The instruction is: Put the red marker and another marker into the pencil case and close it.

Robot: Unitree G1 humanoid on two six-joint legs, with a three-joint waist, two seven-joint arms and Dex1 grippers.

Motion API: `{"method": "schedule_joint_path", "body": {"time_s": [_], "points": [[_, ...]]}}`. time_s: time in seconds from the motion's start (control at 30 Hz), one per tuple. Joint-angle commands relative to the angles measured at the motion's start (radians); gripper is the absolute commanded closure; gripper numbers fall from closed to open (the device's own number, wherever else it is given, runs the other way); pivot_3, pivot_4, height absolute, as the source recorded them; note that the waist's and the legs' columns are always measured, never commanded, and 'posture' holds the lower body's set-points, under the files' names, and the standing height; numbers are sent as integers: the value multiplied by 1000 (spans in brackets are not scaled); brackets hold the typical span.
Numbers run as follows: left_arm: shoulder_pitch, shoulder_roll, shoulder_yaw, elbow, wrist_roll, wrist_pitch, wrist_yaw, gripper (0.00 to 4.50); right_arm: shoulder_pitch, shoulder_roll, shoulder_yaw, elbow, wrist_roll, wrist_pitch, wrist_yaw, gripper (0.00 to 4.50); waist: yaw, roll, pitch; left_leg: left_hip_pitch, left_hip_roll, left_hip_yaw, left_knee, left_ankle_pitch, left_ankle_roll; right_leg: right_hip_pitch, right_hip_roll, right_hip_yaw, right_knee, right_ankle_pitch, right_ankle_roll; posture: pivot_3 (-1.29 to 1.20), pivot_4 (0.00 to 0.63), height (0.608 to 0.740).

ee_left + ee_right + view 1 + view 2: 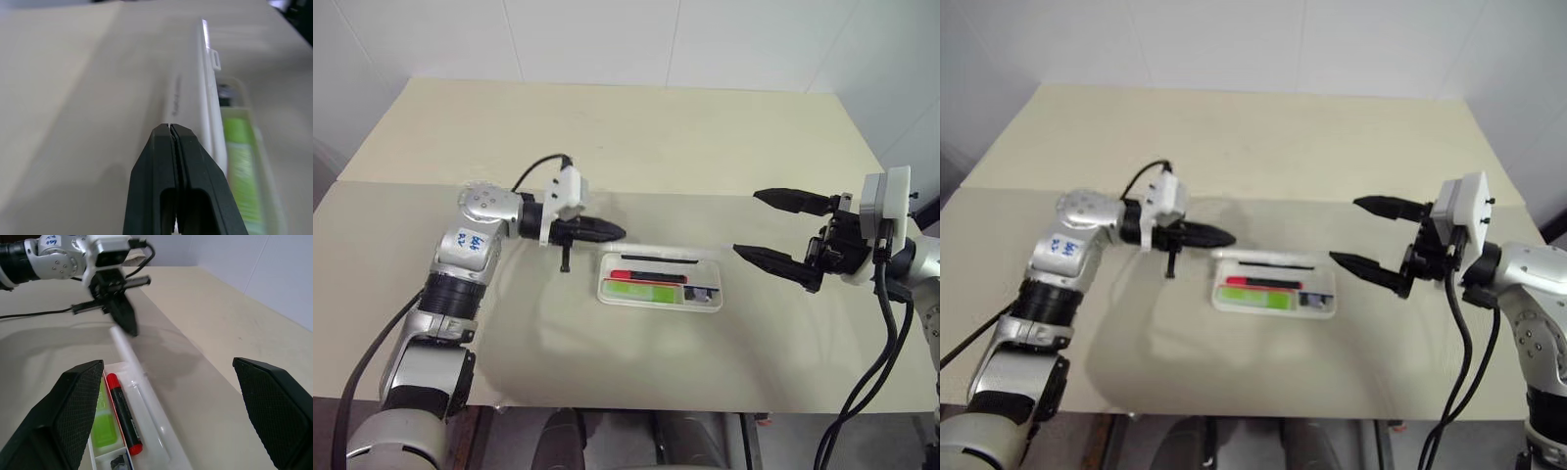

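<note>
Red marker point(647, 277) lies lengthwise in white hard-plastic pencil case point(660, 291), cap twd left gripper point(619, 232), pinched together; right gripper point(766, 226) spread apart.

The white pencil case point(660, 290) lies open on the desk, its lid raised on the far side. Inside, the red marker point(648, 277) lies lengthwise, and the green marker point(641, 290) lies just beside it, nearer the front wall.
</note>
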Motion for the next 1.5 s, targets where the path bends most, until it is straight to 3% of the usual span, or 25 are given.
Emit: {"method": "schedule_joint_path", "body": {"time_s": [0.03,0.43,0.63,0.77,1.0,1.13,1.33,1.5], "points": [[44,22,-63,-97,29,32,-28,4473,-7,8,-7,-28,12,-25,-10,0,0,0,0,0,0,0,0,0,0,0,0,0,0,0,0,0,150,740],[123,-5,-211,-168,147,126,58,4473,9,53,16,-72,15,-25,-56,0,0,0,0,1,0,0,1,0,0,2,0,0,0,0,0,0,150,740],[127,7,-217,-163,150,147,70,4473,19,68,22,-98,24,-23,-80,0,-3,0,0,17,0,0,-3,0,0,19,0,1,-5,-2,-3,0,150,740],[114,3,-167,-151,120,108,86,4473,13,83,37,-95,22,-29,-84,0,-6,0,0,17,0,1,-2,0,1,19,0,2,-7,-2,-6,0,150,740],[90,27,58,-170,1,26,130,4473,-10,67,56,-21,0,-65,-25,0,-7,0,0,15,0,0,-4,0,1,17,0,1,-6,1,-2,0,150,740],[121,107,193,-219,-56,73,155,3638,-28,50,48,32,-11,-82,12,0,-8,0,0,14,0,0,-5,-1,1,15,0,1,-6,0,-2,0,150,740],[210,236,286,-262,-91,62,125,1632,-88,35,59,96,-18,-96,49,0,-13,0,0,13,1,1,-6,-3,1,14,-1,0,-7,-1,-2,0,150,740],[263,267,342,-291,-108,67,164,23,-83,7,65,138,-77,-159,104,0,-11,0,0,13,1,1,-6,-3,1,14,-1,0,-7,-1,-2,0,150,740]]}}
